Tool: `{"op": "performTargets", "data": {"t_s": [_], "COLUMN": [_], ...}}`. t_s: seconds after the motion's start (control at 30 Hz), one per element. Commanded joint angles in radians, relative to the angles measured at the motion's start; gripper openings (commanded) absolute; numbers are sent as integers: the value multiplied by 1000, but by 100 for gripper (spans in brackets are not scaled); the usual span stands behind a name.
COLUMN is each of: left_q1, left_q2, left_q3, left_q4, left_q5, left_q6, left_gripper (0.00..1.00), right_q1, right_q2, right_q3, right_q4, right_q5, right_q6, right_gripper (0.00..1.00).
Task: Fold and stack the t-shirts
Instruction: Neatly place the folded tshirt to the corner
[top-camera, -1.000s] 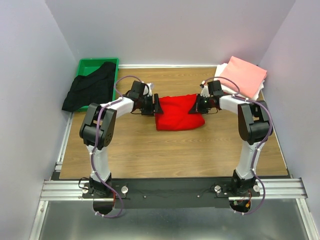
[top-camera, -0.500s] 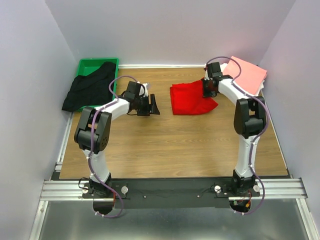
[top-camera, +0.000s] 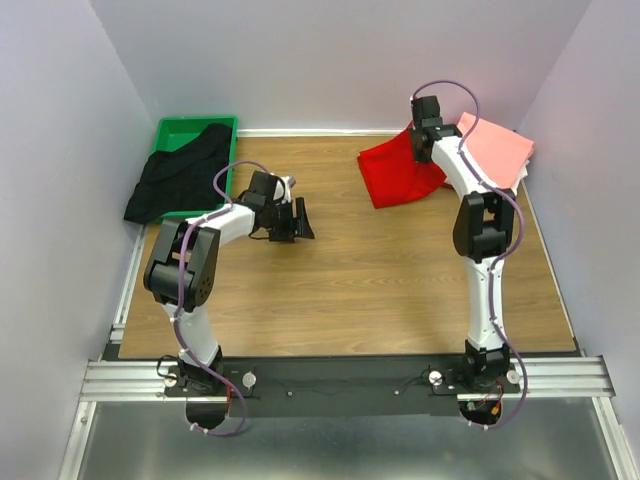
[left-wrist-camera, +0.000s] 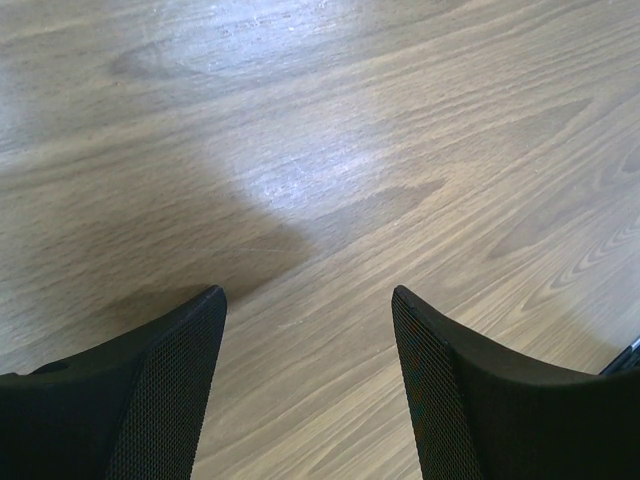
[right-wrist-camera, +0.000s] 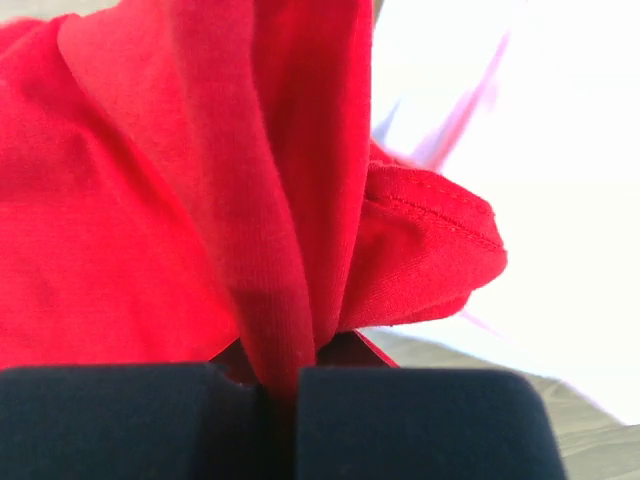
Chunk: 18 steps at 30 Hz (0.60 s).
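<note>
1. The right tool (top-camera: 425, 148) is clamped on a bunched fold of the red shirt (top-camera: 402, 172). A second ago the shirt lay at mid-desk. Now it hangs lifted at the far right, its edge reaching the pink shirt (top-camera: 497, 150).
2. That move looks like the stacking step: folding of the red one seems finished, and it is headed onto the pink and white pile. In the wrist view the cloth droops crumpled from the grip, so it may land untidily.
3. The left tool (top-camera: 297, 220), which was at the shirt's left edge a second ago, is still open. Its jaws stand apart with nothing between them, over bare desk (top-camera: 350, 290) left of centre.
4. The black shirt (top-camera: 180, 180) has not moved. It is draped unfolded over the green bin (top-camera: 178, 128) at far left.
</note>
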Motion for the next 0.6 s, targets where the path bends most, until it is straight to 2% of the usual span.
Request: {"op": "performTargets", "data": {"t_s": [0.0,0.23,0.57], "left_q1": [5,4,4], "left_q2": [-38,-54,-60], "left_q3": [-32,-81,-115], "left_q4": [1,4,15], "left_q5": [-22,-28,-26], "left_q6": [11,9,-3], "left_gripper": [75,75,75], "right_q1": [-8,-31,-149], "right_q2": [59,117,38], "right_q3": [159,351,368], "right_q4": [-9,-8,-4], "right_q5": [127,147,32], "right_q6": [-50,-89,29], "right_gripper": [0,0,0]}}
